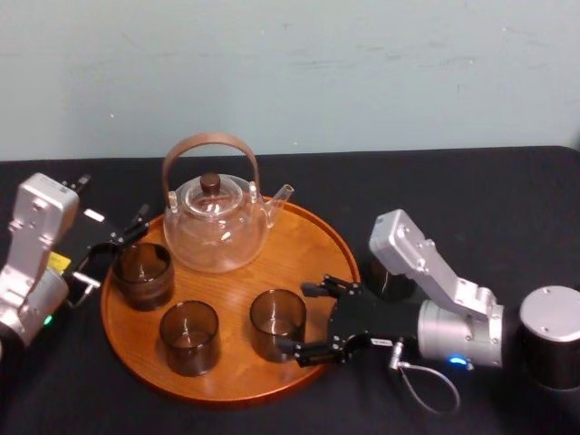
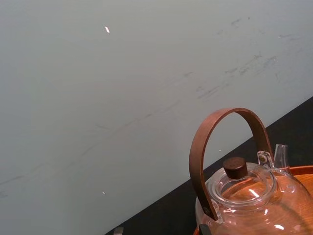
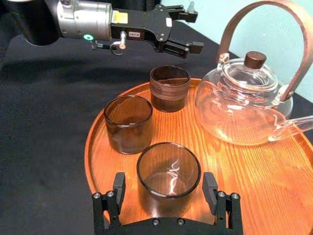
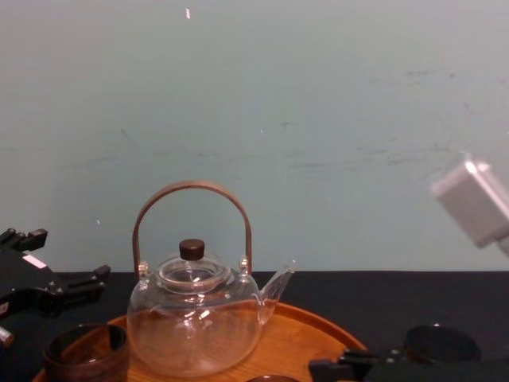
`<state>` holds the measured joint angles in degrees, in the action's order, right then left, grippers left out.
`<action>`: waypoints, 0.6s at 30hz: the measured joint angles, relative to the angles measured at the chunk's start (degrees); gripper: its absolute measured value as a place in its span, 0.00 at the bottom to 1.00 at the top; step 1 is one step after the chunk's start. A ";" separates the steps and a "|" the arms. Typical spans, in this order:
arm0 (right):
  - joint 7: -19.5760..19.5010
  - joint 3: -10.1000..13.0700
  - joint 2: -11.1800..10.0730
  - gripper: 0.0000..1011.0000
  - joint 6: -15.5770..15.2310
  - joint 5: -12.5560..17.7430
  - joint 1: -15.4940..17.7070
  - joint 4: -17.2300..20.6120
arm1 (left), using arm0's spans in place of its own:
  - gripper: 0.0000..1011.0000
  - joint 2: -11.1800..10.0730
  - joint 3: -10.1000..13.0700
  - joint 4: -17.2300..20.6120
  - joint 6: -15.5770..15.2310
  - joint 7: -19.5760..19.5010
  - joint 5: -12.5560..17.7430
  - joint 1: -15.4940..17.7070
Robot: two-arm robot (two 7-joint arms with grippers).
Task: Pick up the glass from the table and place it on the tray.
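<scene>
The round orange-brown wooden tray lies mid-table. Three smoky glasses stand on it. The front right glass stands upright on the tray between the fingers of my right gripper. That gripper is open, with a small gap on each side of the glass. My left gripper is open at the tray's left rim, just behind the darker ribbed glass. The third glass stands at the tray's front left.
A clear glass teapot with a brown hoop handle stands at the back of the tray. Another dark glass sits on the black table right of the tray, partly under my right arm.
</scene>
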<state>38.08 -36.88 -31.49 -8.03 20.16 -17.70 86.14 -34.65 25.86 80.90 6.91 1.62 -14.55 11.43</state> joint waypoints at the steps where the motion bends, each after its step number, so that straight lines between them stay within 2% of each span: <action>1: 0.14 0.30 -0.70 0.99 0.10 0.36 0.49 0.71 | 0.99 0.00 0.00 0.00 0.00 0.00 0.00 0.00; 9: 0.42 2.59 -5.25 0.99 1.02 2.63 3.97 5.25 | 0.99 0.00 0.00 0.00 0.00 0.00 0.00 0.00; 10: 0.42 2.59 -5.25 0.99 1.02 2.63 3.97 5.25 | 0.99 0.00 0.00 0.00 0.00 0.00 0.00 0.00; 18: -0.77 6.02 -9.47 0.99 2.85 4.93 8.42 9.13 | 0.99 0.00 0.00 0.00 0.00 0.00 0.00 0.00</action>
<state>37.30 -30.86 -40.96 -5.18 25.09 -9.28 95.27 -34.64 25.86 80.90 6.91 1.62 -14.55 11.43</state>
